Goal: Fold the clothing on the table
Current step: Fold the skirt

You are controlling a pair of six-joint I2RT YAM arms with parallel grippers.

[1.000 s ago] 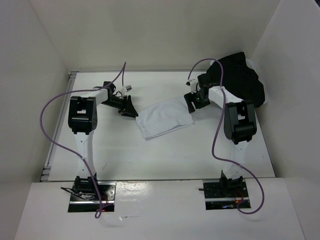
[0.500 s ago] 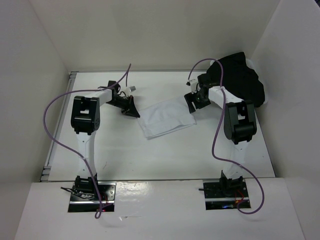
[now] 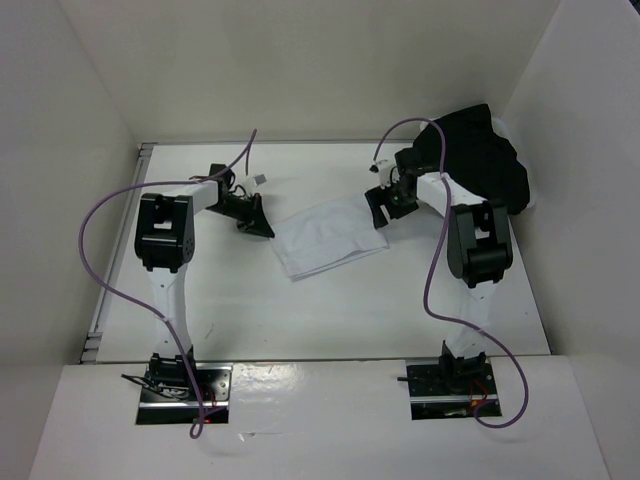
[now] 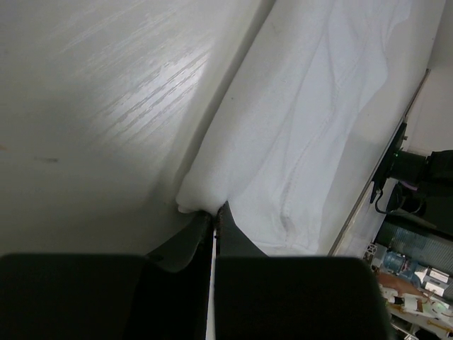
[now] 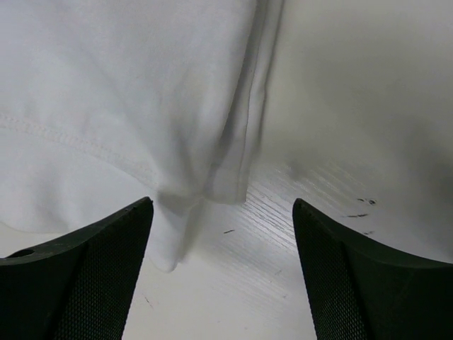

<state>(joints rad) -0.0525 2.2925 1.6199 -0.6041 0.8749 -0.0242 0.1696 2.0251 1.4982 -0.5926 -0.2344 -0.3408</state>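
Top view: spotted the white clothing lying on the tabletop between both arms. Left wrist: saw left jaws pinched shut on the clothing's corner. Right wrist: found right jaws spread wide, hovering over the clothing's edge, holding nothing.

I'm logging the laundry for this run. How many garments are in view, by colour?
White garment: 1
Black garment: 1
Total: 2
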